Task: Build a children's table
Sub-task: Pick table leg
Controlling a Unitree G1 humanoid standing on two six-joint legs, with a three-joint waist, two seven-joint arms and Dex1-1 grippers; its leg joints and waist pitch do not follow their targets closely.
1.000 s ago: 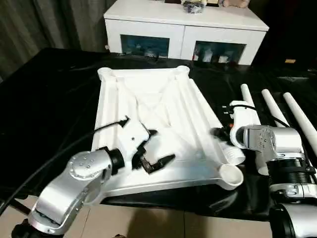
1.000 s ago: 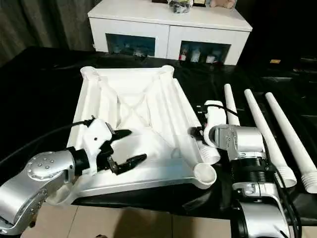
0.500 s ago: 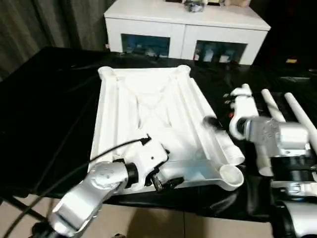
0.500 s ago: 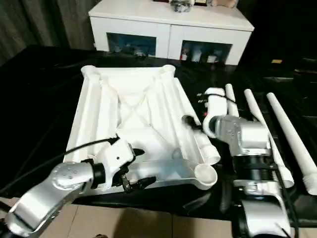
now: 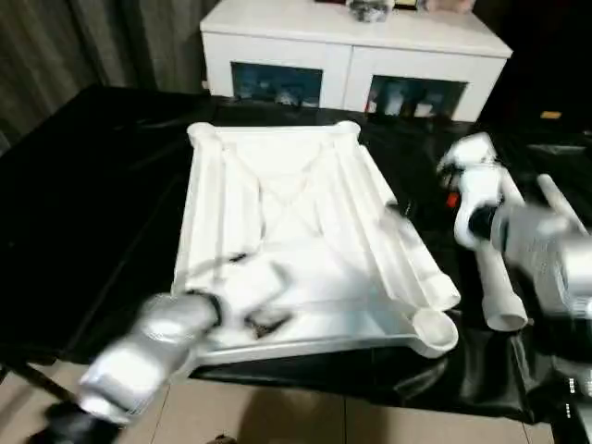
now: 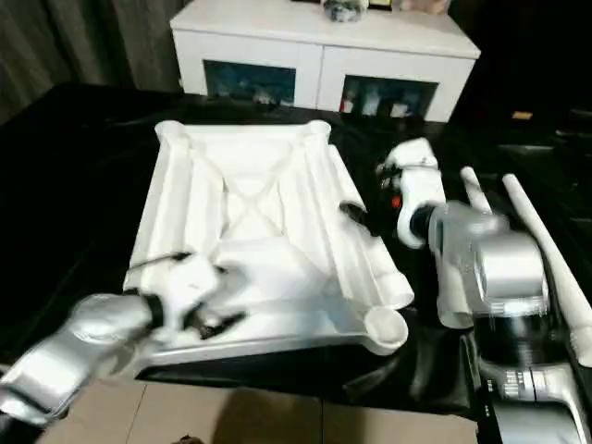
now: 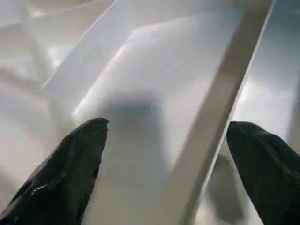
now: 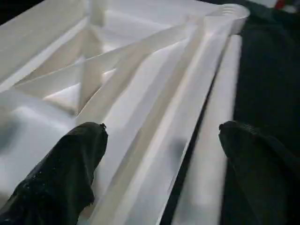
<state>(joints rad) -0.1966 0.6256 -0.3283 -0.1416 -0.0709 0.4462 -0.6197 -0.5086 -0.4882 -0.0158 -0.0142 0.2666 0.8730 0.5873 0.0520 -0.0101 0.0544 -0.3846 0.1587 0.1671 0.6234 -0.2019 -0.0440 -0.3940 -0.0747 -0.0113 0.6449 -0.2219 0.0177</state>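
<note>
The white table top (image 5: 296, 222) lies upside down on the black-covered table, ribbed underside up, with round sockets at its corners (image 5: 433, 328). One white leg (image 5: 421, 268) rests along its right rim. Three more legs (image 5: 495, 287) (image 6: 546, 250) lie on the black cover to the right. My left gripper (image 7: 166, 126) is open just above the ribs near the top's front left, blurred in the head views (image 5: 264, 319). My right gripper (image 8: 161, 127) is open over the right rim, its black fingers (image 6: 354, 214) a little above it.
A white cabinet with glass doors (image 5: 356, 55) stands behind the black-covered table (image 5: 92, 185). Tan floor (image 5: 277, 416) shows past the table's front edge. Grey curtains (image 5: 102, 37) hang at the back left.
My left gripper dipped to the top's front edge, then swung back left over the ribs. My right arm lifted and its gripper opened.
</note>
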